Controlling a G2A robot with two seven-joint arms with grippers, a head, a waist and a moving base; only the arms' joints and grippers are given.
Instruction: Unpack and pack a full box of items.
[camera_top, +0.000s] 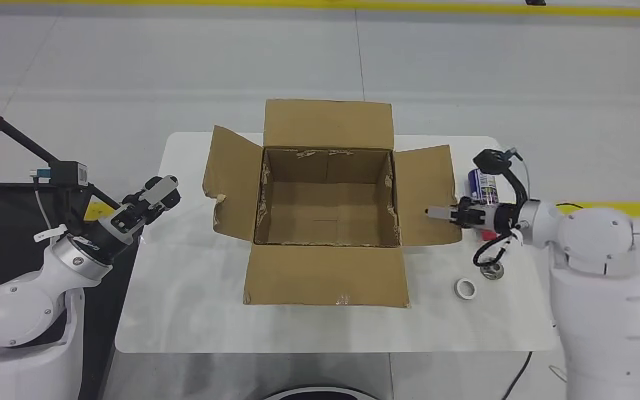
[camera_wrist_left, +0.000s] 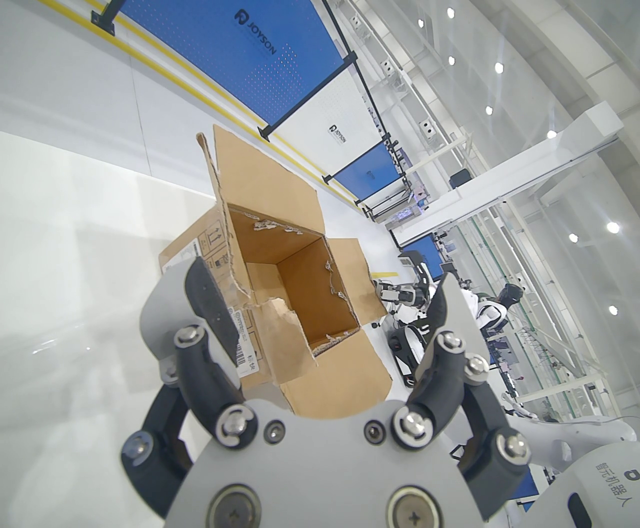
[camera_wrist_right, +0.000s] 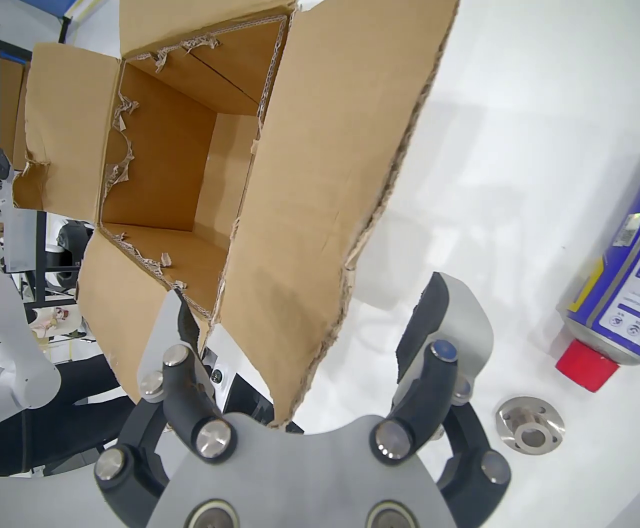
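Cardboard box (camera_top: 327, 275) sat in the middle of the white table (camera_top: 190, 300), all four flaps folded outward and its plain brown walls and floor open to the top view. At the far left, the left gripper (camera_top: 165, 190) (camera_wrist_left: 320, 280) hung over the table's left edge, apart from the box and aimed at it, fingers spread wide with nothing between them. The box's left flap was ragged, with a torn notch in its edge, and shreds of torn paper clung along the rim. The far and near flaps lay flatter and cleaner. At the right flap, the right gripper (camera_top: 440, 213) (camera_wrist_right: 305, 295) was level with the flap's outer edge, its claw wide; in the right wrist view the flap's frayed edge ran between the fingers, though contact could not be judged. Further right lay a blue bottle (camera_top: 485, 185) (camera_wrist_right: 610, 300) with a red cap, a metal flange (camera_top: 490, 270) (camera_wrist_right: 530, 430) near it, and a small white ring (camera_top: 466, 288) just beside the flange. Pale grey floor (camera_top: 120, 70) surrounded the table, with a yellow line (camera_top: 300, 5) along the far side and blue panels (camera_wrist_left: 225, 65) beyond.
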